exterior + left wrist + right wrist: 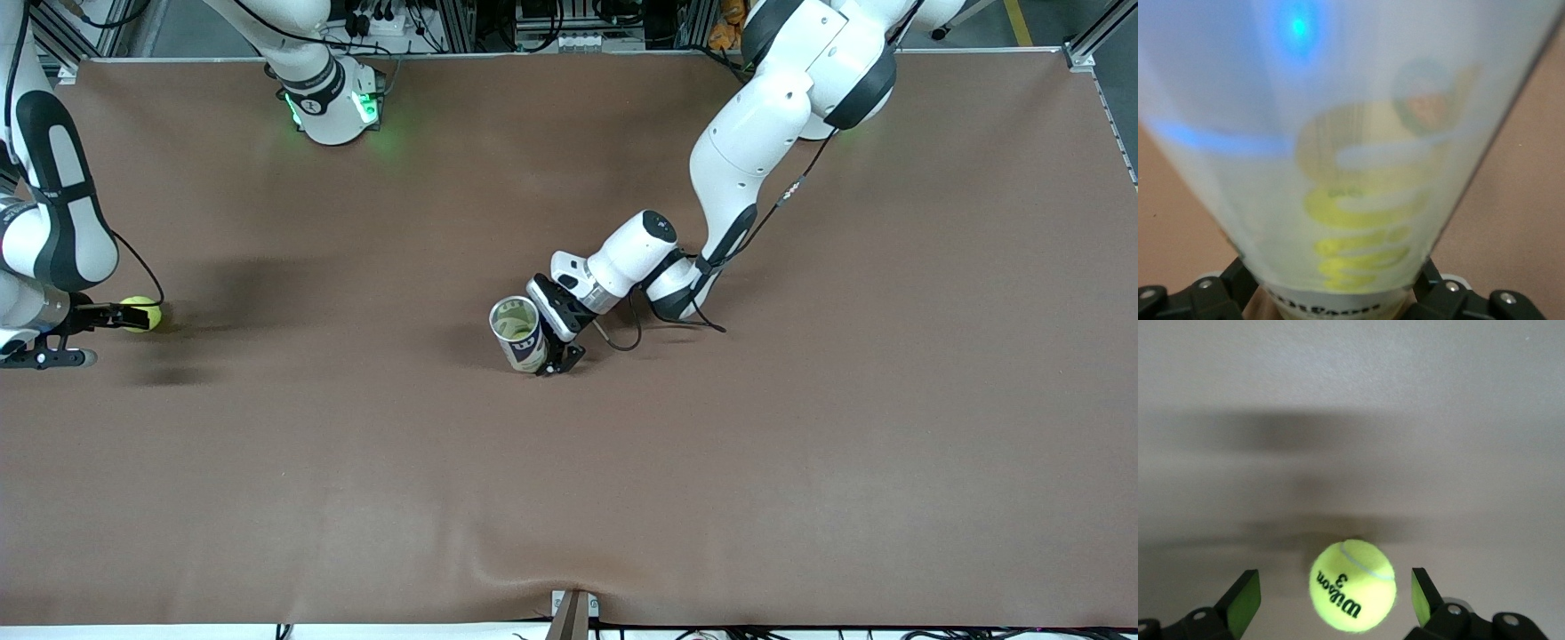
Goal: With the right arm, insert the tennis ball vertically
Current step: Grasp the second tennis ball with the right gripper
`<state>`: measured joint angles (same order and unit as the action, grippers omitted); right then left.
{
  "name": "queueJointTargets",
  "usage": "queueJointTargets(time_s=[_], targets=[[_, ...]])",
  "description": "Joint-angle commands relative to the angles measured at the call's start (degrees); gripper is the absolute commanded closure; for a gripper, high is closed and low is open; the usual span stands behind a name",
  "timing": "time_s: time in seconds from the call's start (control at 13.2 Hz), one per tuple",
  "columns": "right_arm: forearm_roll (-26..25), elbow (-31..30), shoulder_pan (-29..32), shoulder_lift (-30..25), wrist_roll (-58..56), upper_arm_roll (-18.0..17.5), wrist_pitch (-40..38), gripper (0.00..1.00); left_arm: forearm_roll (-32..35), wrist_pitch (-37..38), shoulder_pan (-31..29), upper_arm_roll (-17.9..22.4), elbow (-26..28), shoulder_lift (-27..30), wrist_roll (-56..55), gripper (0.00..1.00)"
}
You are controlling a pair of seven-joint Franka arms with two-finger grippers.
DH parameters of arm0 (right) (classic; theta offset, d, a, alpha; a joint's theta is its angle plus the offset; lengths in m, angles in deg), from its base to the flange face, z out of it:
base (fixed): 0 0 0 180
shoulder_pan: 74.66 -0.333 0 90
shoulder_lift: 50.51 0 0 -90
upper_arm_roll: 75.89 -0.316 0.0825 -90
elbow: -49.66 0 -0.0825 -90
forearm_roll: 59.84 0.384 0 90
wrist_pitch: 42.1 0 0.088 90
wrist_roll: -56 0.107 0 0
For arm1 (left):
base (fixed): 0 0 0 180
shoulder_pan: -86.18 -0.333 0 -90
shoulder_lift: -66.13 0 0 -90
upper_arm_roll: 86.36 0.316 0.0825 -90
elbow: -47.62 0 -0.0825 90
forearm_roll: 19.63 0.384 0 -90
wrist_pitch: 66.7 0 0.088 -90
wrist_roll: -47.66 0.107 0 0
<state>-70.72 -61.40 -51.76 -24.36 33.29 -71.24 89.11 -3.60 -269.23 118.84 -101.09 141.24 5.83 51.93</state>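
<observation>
While lying on the brown surface (622, 498) at the right arm's end, tennis ball (1353, 586) between spread, untouching fingers (1245, 600) of right gripper (124, 316). Mid-surface, upright can (519, 332) between open fingers of left gripper (556, 342).

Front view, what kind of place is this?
Probably a robotics lab: two white arms at a brown-covered table, aluminium framing and cables along its edge, and only a tennis ball and ball can as props.
</observation>
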Motion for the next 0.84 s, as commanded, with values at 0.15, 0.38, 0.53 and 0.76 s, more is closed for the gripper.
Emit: queueJointTargets(time_s=[0.15, 0.38, 0.53, 0.76], targets=[[-1.8, -1.0, 3.6, 3.3, -0.8, -1.4, 3.7, 0.00, 0.3, -1.0, -0.1, 0.0, 0.2, -0.1, -0.3, 0.11], [-1.6, -1.0, 3.9, 5.3, 0.1, -1.4, 5.0, 0.00, 0.2, -1.0, -0.1, 0.0, 0.1, 0.0, -0.3, 0.11], [-1.2, -1.1, 4.5, 5.7, 0.4, -1.4, 5.3, 0.00, 0.2, -1.0, -0.1, 0.0, 0.0, 0.0, -0.3, 0.11], [-1.1, -1.0, 3.6, 5.6, 2.8, -1.4, 4.8, 0.63, 0.2, -1.0, -0.1, 0.0, 0.0, -0.1, -0.3, 0.12]])
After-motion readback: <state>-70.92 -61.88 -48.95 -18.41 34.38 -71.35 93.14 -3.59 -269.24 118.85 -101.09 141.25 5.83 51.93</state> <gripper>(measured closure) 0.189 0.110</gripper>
